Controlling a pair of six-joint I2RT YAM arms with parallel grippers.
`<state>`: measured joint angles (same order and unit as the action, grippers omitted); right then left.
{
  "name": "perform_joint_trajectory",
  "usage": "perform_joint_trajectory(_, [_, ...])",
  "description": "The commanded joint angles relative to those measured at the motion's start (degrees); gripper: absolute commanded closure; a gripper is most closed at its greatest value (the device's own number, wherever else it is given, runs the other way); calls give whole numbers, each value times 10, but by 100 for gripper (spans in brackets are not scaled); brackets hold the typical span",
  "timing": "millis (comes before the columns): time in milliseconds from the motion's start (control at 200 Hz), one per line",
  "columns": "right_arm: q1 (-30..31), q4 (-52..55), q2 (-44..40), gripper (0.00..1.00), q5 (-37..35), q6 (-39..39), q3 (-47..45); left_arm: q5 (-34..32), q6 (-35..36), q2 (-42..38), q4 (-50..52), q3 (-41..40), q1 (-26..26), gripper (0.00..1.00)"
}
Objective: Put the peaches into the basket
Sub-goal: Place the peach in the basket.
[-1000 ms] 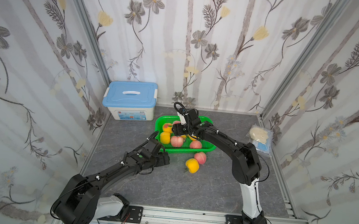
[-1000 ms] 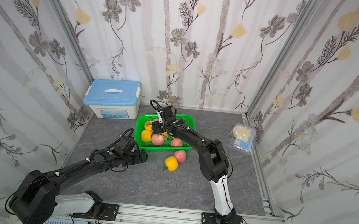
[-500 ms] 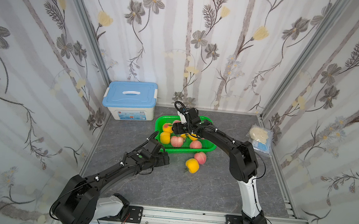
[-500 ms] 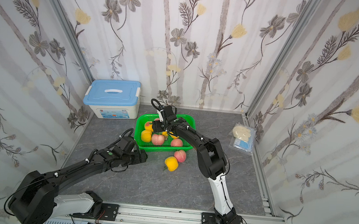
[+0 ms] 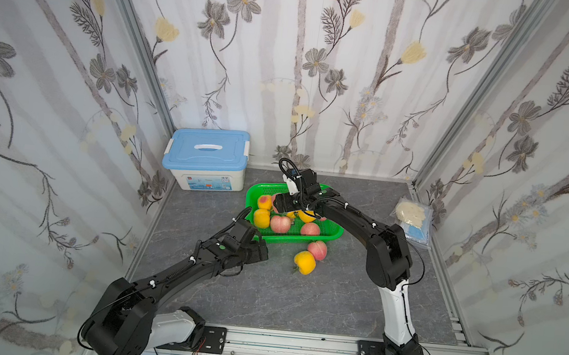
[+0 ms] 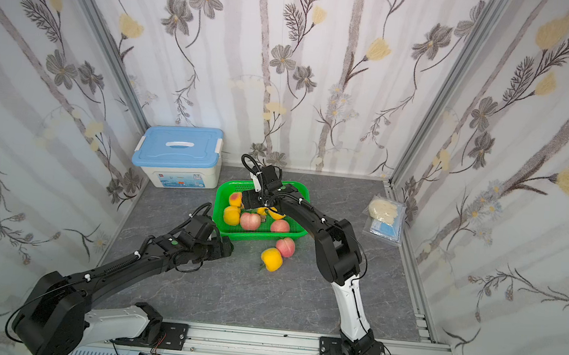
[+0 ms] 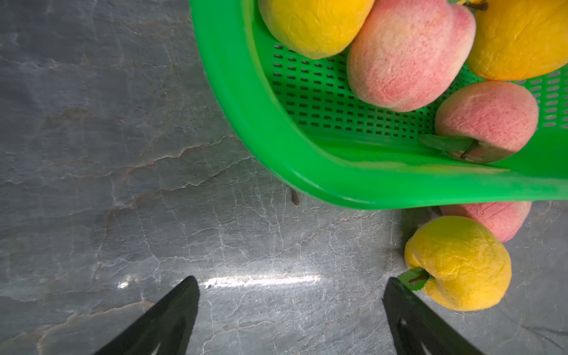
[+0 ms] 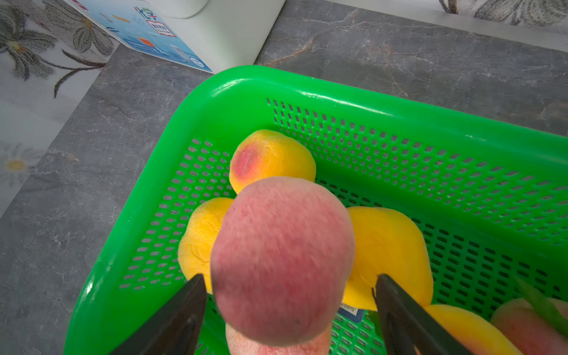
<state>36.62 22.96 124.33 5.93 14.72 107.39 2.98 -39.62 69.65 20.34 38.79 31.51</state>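
— Blue-lidded box (image 5: pixel 206 158) far left by the back wall. What comes next?

— My left gripper (image 5: pixel 262 251) hovers above the grey table (image 5: pixel 265 290), at the near left corner of the green basket (image 5: pixel 336 232). Its jaws are spread wide with nothing between them.

— How does the basket lie?

— Mid-table, with its long axis running left to right, turned a little. Several peaches (image 5: pixel 280 223) lie inside. My right gripper (image 8: pixel 289 276) hangs over its left half. A blurred pink peach (image 8: pixel 282 261) sits between the fingers (image 8: pixel 175 319), but I see a gap beside one of them, so I read the jaws as released.

— Anything outside?

— Two, touching, just in front of the near rim. The yellow peach (image 5: pixel 304 262) has its leaf pointing near-left, and a rosy peach (image 5: pixel 317 250) sits behind it. A plastic bag (image 5: pixel 412 219) lies far right.
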Motion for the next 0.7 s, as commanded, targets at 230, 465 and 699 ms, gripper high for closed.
perform_joint_trajectory(230, [-1, 17, -42, 10, -20, -7, -25, -12, -7, -14, 9, 2, 0, 4])
perform_joint_trajectory(465, [-1, 17, -79, 10, -34, -19, -64, -11, -7, -14, 8, 5, 1, 4])
perform_joint_trajectory(699, [2, 16, -121, 9, -24, -21, -108, -11, -6, -11, 5, 2, 1, 4])
